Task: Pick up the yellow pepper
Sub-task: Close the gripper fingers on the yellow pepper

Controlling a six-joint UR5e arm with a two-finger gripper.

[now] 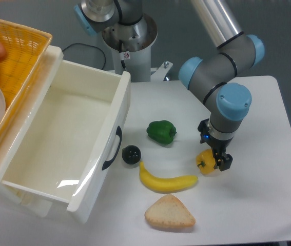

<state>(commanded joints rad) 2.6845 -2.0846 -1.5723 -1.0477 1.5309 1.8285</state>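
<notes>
The yellow pepper [205, 161] lies on the white table [258, 195], just right of the banana's tip. My gripper [222, 163] points down at the pepper's right side, and its dark fingers [226, 162] cover that edge of it. The fingers overlap each other from this angle, so the gap between them and any hold on the pepper do not show. The pepper rests on the table surface.
A green pepper [161, 131], a black round object [131, 154], a banana [167, 181] and a bread slice [169, 212] lie left of and below the gripper. An open white drawer [63, 138] and a yellow basket [12, 56] fill the left side.
</notes>
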